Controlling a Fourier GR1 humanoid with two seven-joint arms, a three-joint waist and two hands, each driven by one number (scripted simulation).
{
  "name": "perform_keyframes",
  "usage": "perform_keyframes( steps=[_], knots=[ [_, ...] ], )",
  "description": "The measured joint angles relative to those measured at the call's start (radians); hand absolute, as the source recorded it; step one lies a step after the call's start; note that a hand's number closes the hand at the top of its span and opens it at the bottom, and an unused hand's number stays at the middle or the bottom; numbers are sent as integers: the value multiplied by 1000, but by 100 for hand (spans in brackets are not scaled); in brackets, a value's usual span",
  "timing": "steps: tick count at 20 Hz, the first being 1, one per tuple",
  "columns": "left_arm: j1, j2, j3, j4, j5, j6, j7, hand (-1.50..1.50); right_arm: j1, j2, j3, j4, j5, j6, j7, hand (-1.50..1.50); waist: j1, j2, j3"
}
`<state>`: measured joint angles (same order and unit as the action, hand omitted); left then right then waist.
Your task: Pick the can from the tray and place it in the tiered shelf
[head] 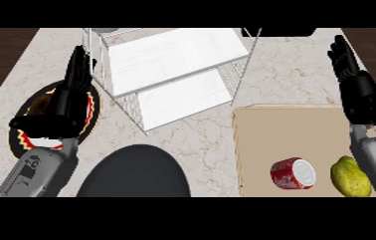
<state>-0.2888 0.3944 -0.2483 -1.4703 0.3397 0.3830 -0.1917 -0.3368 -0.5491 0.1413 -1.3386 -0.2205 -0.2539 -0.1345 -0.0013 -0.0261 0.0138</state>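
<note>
Can stood upright on the tan tray, near the tray's lower edge, just left of a yellow-green fruit. Right hand was open, fingers straight, above the can at the tray's upper right. Bare counter separated tray from tiered shelf. Left hand was open over a dark plate.
</note>
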Motion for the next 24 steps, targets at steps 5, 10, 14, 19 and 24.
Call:
perform_keyframes(
  steps=[5, 10, 14, 19, 24],
  knots=[
    [120, 37, 21, 68, 47, -21, 102, 0, 149, -58, -111, -101, -46, -35, -16, 150, -47, 7, -10],
    [238, 42, 17, 145, 110, -51, 213, 0, 373, -123, -188, -43, -42, -91, 68, -150, -101, 17, -16],
    [251, 55, 18, 130, 140, -86, 273, 0, 589, -104, -261, -155, -126, -60, 41, -150, -86, 11, -12],
    [255, 63, 22, 113, 152, -113, 309, 0, 832, -127, -317, -343, -187, 69, -31, -150, -63, 12, -12],
    [261, 59, 14, 98, 142, -124, 320, 0, 1008, -179, -359, -573, -223, 160, 27, -150, -44, 15, -13]
  ],
)
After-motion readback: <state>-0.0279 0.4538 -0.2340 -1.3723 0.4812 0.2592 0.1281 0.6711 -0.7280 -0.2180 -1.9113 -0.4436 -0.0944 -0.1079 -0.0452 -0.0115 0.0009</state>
